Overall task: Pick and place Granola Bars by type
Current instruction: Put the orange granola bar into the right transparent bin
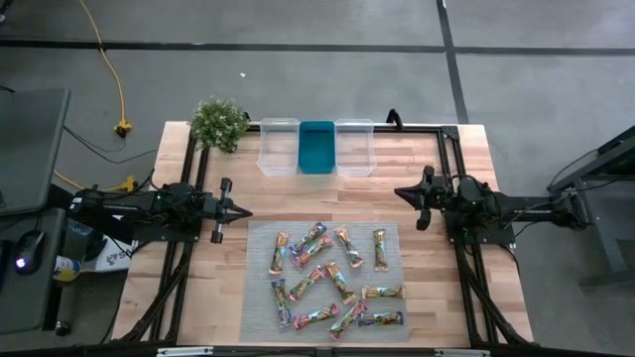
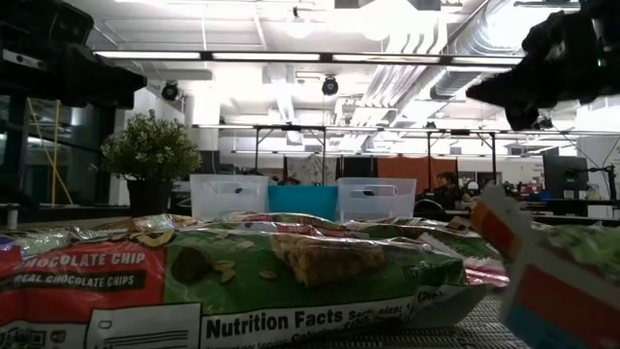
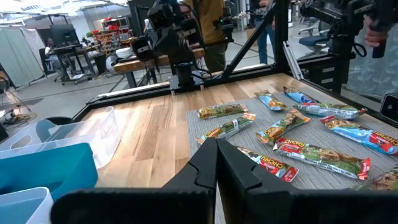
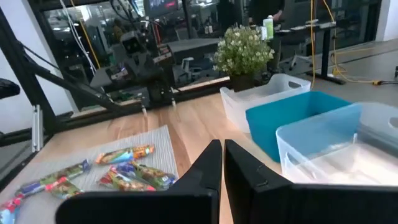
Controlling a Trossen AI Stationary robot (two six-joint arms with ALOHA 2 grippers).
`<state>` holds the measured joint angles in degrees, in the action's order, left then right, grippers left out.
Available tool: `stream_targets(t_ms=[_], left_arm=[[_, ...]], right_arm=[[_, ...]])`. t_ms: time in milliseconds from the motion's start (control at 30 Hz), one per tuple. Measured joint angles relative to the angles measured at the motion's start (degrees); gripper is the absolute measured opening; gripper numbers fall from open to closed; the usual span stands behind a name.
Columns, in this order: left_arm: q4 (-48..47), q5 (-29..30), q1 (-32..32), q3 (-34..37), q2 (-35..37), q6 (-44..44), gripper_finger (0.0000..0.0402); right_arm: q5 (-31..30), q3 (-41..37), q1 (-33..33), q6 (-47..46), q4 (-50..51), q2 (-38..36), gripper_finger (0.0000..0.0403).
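Several granola bars in shiny wrappers lie scattered flat on a grey mat at the table's near middle. They also show in the left wrist view, in the right wrist view and close up in the low view. My left gripper hovers level over the table's left side, shut and holding nothing, its tips pointing toward the mat's left edge. My right gripper hovers level at the right, shut and holding nothing, its tips pointing toward the table's left.
Three bins stand in a row at the far middle: a clear one, a teal one, and another clear one. A potted plant stands at the far left. Bare wood lies between bins and mat.
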<state>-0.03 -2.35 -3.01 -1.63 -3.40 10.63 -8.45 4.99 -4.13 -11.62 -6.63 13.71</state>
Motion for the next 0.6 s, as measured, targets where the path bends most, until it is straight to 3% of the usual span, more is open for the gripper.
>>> stream_targets(t_ms=[300,600], left_arm=[[0.0,0.0,0.0,0.0,0.0,0.0,0.0001],[0.0,0.0,0.0,0.0,0.0,0.0,0.0001]], right_arm=[[-5.3,20.5,0.0,3.8,22.1,9.2,0.0000],[-4.1,45.0,0.0,-4.8,38.5,24.2,0.0000]])
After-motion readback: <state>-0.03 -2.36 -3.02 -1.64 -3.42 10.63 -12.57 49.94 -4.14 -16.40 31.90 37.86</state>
